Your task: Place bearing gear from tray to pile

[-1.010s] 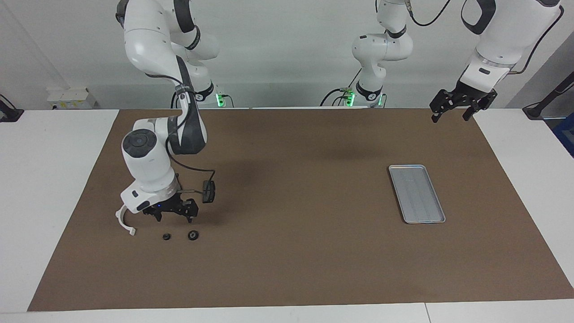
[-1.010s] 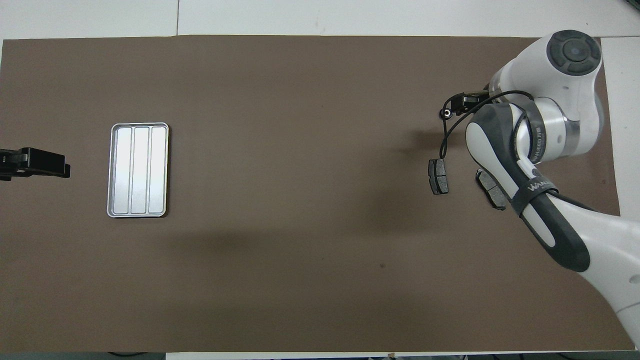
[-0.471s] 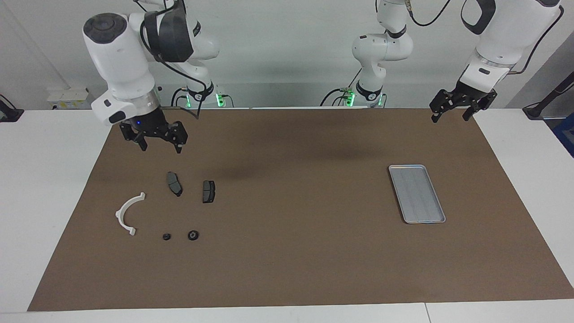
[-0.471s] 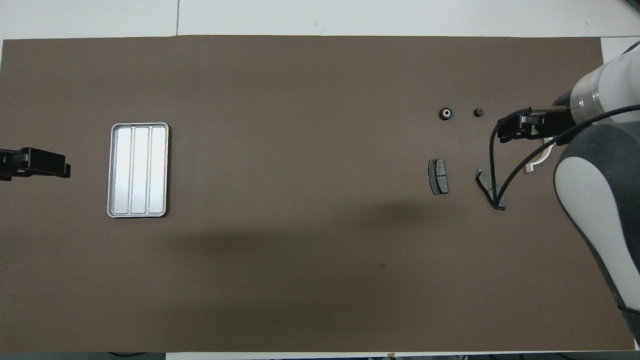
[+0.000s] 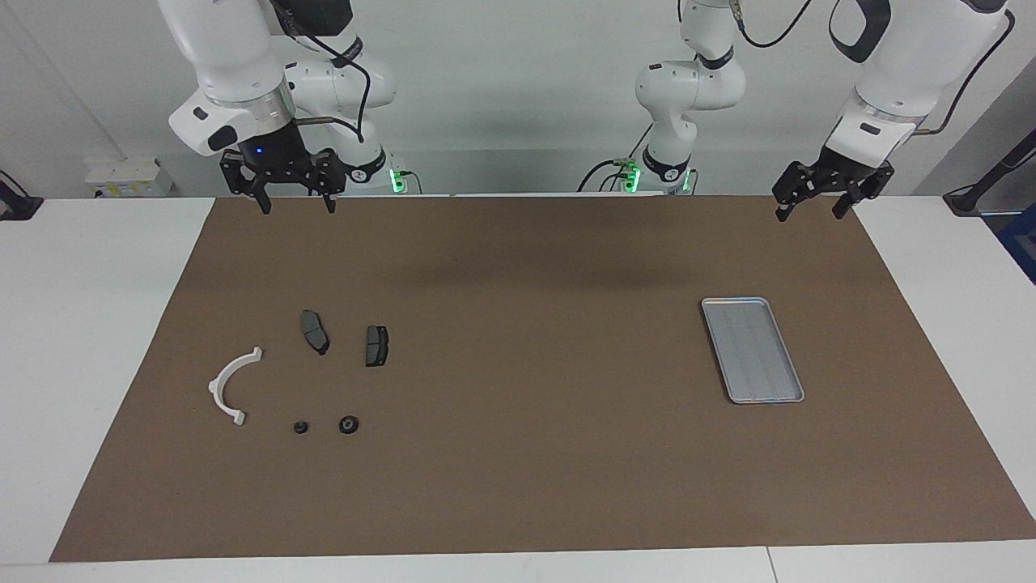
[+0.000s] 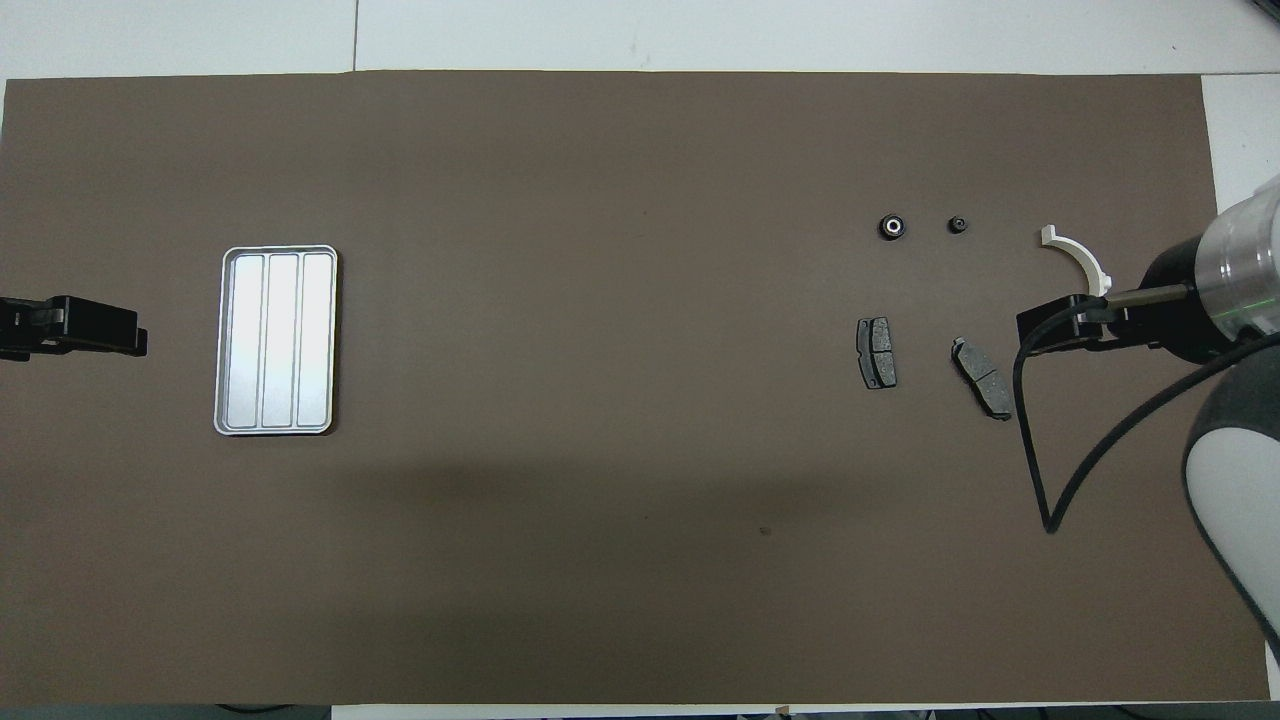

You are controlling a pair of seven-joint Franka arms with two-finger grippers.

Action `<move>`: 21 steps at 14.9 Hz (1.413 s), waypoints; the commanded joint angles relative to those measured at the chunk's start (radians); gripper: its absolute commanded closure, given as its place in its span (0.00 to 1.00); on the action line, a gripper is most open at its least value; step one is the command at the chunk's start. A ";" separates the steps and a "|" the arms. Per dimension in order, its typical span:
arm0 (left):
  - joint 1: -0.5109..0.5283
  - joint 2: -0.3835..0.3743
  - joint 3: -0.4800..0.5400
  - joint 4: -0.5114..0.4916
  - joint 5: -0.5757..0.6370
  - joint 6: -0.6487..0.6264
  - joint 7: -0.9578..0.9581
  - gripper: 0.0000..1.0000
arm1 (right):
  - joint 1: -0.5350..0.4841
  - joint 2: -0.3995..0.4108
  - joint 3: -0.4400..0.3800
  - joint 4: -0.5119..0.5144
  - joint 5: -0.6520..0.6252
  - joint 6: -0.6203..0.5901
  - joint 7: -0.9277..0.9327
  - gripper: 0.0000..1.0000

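We see the flat rectangular silver-grey metal tray [image 5: 752,349] [image 6: 276,340] with its ribbed floor lying bare on the brown mat of the tabletop [image 5: 518,453] [image 6: 600,560], toward the left arm's end. Well apart from the tray, toward the right arm's end, lies the pile: a white semicircular plastic bracket [image 5: 230,385] [image 6: 1079,258], two dark grey brake-pad-shaped pieces [image 5: 315,331] [image 6: 981,377] and [image 5: 376,345] [image 6: 876,352], and two small black round parts. The larger of these, the black ring-shaped bearing gear [image 5: 349,423] [image 6: 892,226], rests on the mat farther from the robots than the pads, just beside the smaller black round part [image 5: 300,427] [image 6: 958,225]. Our right end effector [image 5: 294,206] hangs high over the right arm's end of the mat, about midway between front and back, fingers spread wide and holding nothing. Our left end effector [image 5: 810,211] [image 6: 138,341] waits raised above the middle of the mat's short edge nearest the tray, likewise spread and carrying nothing.
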 commanded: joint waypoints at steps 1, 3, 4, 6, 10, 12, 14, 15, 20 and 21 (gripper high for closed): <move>-0.018 -0.006 0.009 -0.014 -0.011 0.020 0.008 0.00 | -0.005 -0.015 -0.003 -0.021 0.018 -0.003 -0.033 0.00; -0.022 -0.006 0.009 -0.012 -0.011 0.021 0.007 0.00 | -0.016 -0.015 -0.003 -0.021 0.032 -0.002 -0.031 0.00; -0.022 -0.006 0.009 -0.012 -0.011 0.021 0.007 0.00 | -0.024 -0.013 -0.005 -0.021 0.052 0.004 -0.028 0.00; -0.022 -0.006 0.009 -0.014 -0.011 0.021 0.007 0.00 | -0.047 -0.012 -0.005 -0.021 0.059 0.012 -0.028 0.00; -0.022 -0.006 0.009 -0.012 -0.011 0.021 0.008 0.00 | -0.051 -0.012 -0.006 -0.021 0.058 0.010 -0.028 0.00; -0.022 -0.006 0.009 -0.014 -0.011 0.021 0.008 0.00 | -0.045 -0.012 -0.006 -0.021 0.058 0.012 -0.026 0.00; -0.022 -0.006 0.009 -0.014 -0.011 0.021 0.008 0.00 | -0.045 -0.015 -0.006 -0.020 0.058 0.012 -0.028 0.00; -0.022 -0.006 0.009 -0.014 -0.011 0.021 0.010 0.00 | -0.045 -0.015 -0.005 -0.018 0.059 0.012 -0.028 0.00; -0.022 -0.006 0.009 -0.012 -0.011 0.021 0.008 0.00 | -0.045 -0.024 -0.005 -0.015 0.062 0.010 -0.028 0.00; -0.022 -0.006 0.009 -0.014 -0.011 0.021 0.008 0.00 | -0.047 -0.026 -0.005 -0.015 0.067 0.010 -0.028 0.00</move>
